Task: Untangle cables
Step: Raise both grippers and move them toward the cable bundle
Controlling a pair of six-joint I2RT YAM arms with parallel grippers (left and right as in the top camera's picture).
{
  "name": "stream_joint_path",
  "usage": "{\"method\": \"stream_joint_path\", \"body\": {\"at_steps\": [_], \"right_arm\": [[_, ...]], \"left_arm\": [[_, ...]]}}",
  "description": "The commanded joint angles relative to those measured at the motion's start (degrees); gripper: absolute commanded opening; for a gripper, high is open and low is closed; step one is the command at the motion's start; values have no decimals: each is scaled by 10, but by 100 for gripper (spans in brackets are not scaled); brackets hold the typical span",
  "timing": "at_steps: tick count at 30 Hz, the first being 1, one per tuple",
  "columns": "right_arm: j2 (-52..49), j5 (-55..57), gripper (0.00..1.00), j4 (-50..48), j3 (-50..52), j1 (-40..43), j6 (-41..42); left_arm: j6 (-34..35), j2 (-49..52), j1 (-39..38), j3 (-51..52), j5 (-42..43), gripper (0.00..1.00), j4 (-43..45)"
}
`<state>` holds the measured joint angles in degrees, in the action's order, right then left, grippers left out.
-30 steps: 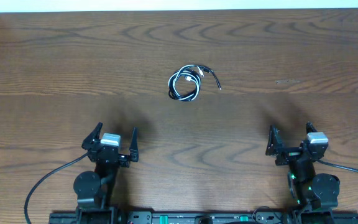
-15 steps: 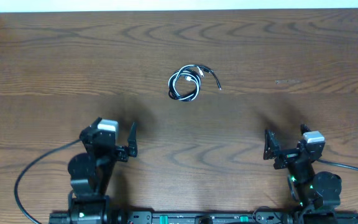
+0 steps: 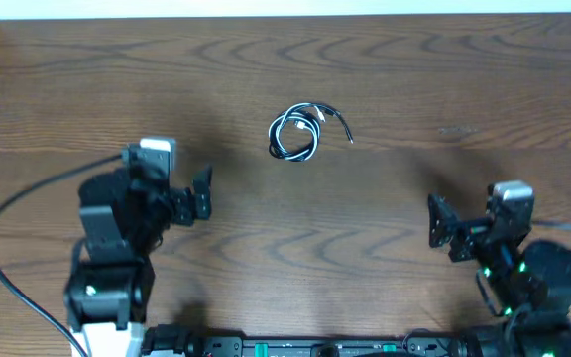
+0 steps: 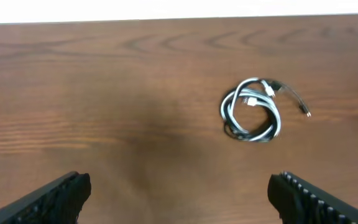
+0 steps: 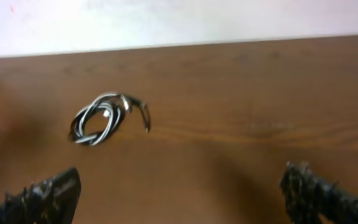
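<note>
The cables (image 3: 298, 132) lie in one small coil of thin white and black cords on the wooden table, at centre back, with a black end sticking out to the right. The coil also shows in the left wrist view (image 4: 252, 117) and the right wrist view (image 5: 101, 118). My left gripper (image 3: 171, 198) is open and empty, raised at the left, well short of the coil. My right gripper (image 3: 469, 223) is open and empty at the right front. In the wrist views the left jaws (image 4: 179, 193) and right jaws (image 5: 182, 193) stand wide apart with bare table between them.
The wooden table (image 3: 414, 79) ends at a pale wall along the back edge. A thick black arm cable (image 3: 8, 238) loops at the left front. The arm bases stand along the front edge.
The left arm has risen and moved forward, toward the table's middle. The right arm has shifted slightly right and forward. The cables have not moved.
</note>
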<state>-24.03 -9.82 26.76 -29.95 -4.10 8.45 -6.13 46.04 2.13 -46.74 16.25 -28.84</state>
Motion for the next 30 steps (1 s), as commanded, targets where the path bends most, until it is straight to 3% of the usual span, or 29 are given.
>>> {"method": "stream_joint_path", "body": {"at_steps": [1,11,20,22,27,30], "right_arm": [[-77,-24,99,37,-86,-2,-9],[-325,-103,99,216,-334,-2,-54],[-442,-182,99,205,-389,-2,-53],[-453,-214,99,202,-389,-2,-53],[-470,-220,91,209,-389,-3,-38],[-476,-221,87,214,-387,-3,-25]], "left_arm": [[16,55,-4,-87,11,96,-49],[33,276,-63,-321,11,96,-227],[35,415,-103,-333,117,97,-168],[52,445,-103,-333,116,82,-144],[214,523,-105,-333,30,70,-98],[230,567,-115,-333,21,63,-71]]}}
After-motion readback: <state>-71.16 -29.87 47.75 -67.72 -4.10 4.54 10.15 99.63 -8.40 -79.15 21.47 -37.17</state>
